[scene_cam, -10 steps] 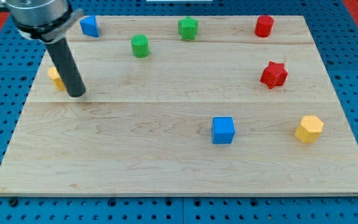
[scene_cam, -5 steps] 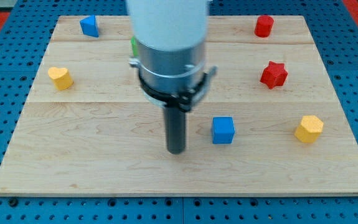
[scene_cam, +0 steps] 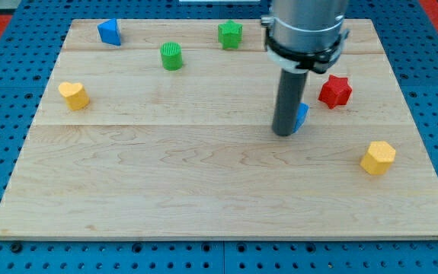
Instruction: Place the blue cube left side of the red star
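The blue cube (scene_cam: 302,116) sits right of the middle of the worktop (scene_cam: 165,190), mostly hidden behind my rod. My tip (scene_cam: 283,133) touches its left side. The red star (scene_cam: 334,90) is near the cube, a little more toward the right edge and the top edge. There are no fingers here, just the rod.

A yellow block (scene_cam: 378,157) is near the right edge. A yellow heart (scene_cam: 73,94) is near the left edge. Two green blocks (scene_cam: 171,55) (scene_cam: 230,33) and a small blue block (scene_cam: 109,31) are along the top edge.

My tip (scene_cam: 284,132) touches the blue cube (scene_cam: 302,117) on its left, mid-bench (scene_cam: 165,183); the red star (scene_cam: 334,90) sits just beside it, toward the right edge.
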